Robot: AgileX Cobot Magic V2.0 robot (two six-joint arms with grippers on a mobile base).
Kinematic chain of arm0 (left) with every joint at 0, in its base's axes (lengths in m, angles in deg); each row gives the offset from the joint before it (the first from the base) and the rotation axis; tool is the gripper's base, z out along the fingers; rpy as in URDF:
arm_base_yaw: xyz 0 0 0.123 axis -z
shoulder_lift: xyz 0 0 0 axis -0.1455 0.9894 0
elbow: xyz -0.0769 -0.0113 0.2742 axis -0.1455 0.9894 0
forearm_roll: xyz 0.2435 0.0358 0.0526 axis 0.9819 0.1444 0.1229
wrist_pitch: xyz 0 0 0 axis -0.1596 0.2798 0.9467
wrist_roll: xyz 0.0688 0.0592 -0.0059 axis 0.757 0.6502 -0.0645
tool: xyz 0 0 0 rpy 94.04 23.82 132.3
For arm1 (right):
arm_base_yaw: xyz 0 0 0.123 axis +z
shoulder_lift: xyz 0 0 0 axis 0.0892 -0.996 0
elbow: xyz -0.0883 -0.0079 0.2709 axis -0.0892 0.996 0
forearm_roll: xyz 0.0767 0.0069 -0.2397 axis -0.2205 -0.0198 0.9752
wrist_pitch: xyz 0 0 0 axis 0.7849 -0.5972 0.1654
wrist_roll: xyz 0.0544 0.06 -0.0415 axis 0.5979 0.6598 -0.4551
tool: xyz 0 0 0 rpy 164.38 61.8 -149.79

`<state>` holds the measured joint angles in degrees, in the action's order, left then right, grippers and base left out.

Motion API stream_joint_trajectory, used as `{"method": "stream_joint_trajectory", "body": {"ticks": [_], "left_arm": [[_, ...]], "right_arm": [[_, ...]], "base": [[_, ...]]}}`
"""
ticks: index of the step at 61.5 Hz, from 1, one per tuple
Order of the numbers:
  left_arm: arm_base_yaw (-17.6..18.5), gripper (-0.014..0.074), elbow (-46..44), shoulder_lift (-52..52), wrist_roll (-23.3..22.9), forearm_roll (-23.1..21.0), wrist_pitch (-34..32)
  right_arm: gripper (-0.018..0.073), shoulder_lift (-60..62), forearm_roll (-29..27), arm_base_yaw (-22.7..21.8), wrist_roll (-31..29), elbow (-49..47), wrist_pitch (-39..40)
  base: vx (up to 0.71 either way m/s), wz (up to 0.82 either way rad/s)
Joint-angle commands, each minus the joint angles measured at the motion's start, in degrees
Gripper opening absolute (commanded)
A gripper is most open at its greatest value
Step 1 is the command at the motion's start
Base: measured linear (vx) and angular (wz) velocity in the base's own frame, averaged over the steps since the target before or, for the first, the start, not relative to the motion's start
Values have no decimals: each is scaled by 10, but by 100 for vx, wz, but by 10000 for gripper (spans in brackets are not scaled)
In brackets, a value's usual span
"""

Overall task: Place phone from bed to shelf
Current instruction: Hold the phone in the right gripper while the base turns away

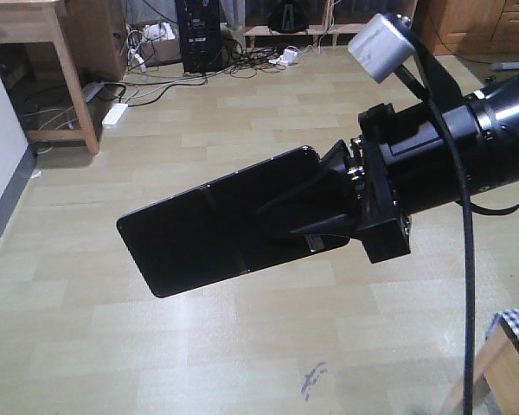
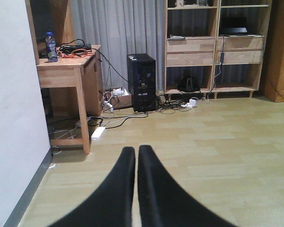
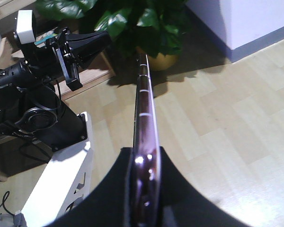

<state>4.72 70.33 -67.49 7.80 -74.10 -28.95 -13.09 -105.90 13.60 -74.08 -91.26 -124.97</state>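
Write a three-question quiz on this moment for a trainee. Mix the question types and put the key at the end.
1. True or false: the left gripper is shut with nothing between its fingers.
2. What does the right gripper grip? A) a bottle B) the phone C) a cable
3. Fill in: in the front view, the held phone hangs over bare ___, not over the bed.
Key: 1 true; 2 B; 3 floor.

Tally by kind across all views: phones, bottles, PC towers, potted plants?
phone: 1
bottle: 1
PC tower: 1
potted plant: 1
Total: 4
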Motion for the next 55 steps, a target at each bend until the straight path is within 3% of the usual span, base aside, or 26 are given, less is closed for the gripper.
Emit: {"method": "stream_joint_trajectory", "body": {"ticks": [1,55], "left_arm": [[3,1,-14,-3,-5,-6,-41],[3,1,-14,-3,-5,-6,-41]], "right_arm": [[-2,17,-43,-1,-4,-13,-26],[-2,17,-43,-1,-4,-13,-26]], "base": [[43,-3],[43,-6]]}}
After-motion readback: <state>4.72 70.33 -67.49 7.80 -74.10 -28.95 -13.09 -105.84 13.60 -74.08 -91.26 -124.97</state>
